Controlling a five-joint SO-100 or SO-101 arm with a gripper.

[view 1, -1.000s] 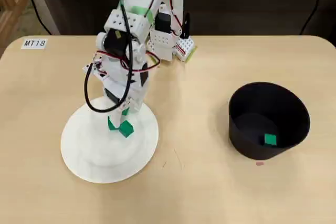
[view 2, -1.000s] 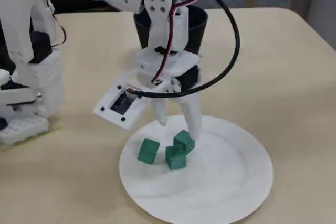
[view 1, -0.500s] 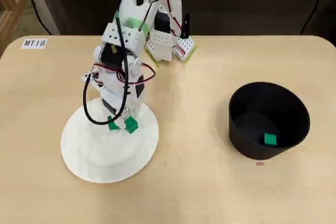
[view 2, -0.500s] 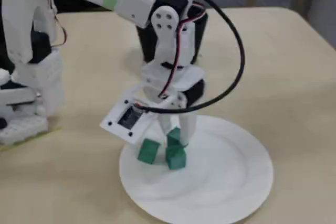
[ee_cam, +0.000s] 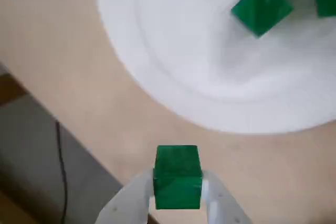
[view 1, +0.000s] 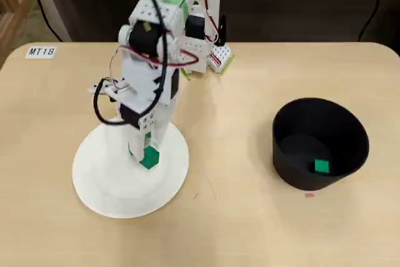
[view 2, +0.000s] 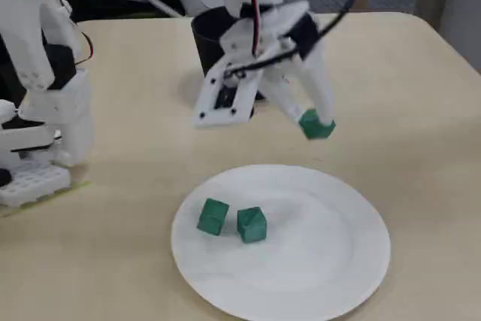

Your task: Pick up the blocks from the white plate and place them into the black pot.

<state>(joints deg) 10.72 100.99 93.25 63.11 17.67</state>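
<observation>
My gripper (view 2: 316,125) is shut on one green block (view 2: 318,127) and holds it in the air above the far rim of the white plate (view 2: 323,261). The wrist view shows this block (ee_cam: 177,177) clamped between the white fingers (ee_cam: 131,198), with the plate (ee_cam: 210,77) beyond. Two more green blocks (view 2: 213,216) (view 2: 252,224) lie side by side on the plate. In the overhead view the arm covers the plate's upper part (view 1: 100,179), with the gripper (view 1: 150,157) over it. The black pot (view 1: 294,123) stands at the right, with one green block (view 1: 321,166) inside. In the fixed view the pot (view 2: 204,39) is partly hidden behind the arm.
The arm's white base (view 2: 37,133) stands at the left in the fixed view. A paper label "MT18" (view 1: 41,51) lies at the table's back left corner. The wooden table (view 1: 237,217) lies bare between plate and pot. The wrist view shows the table's edge (ee_cam: 73,124) and floor below.
</observation>
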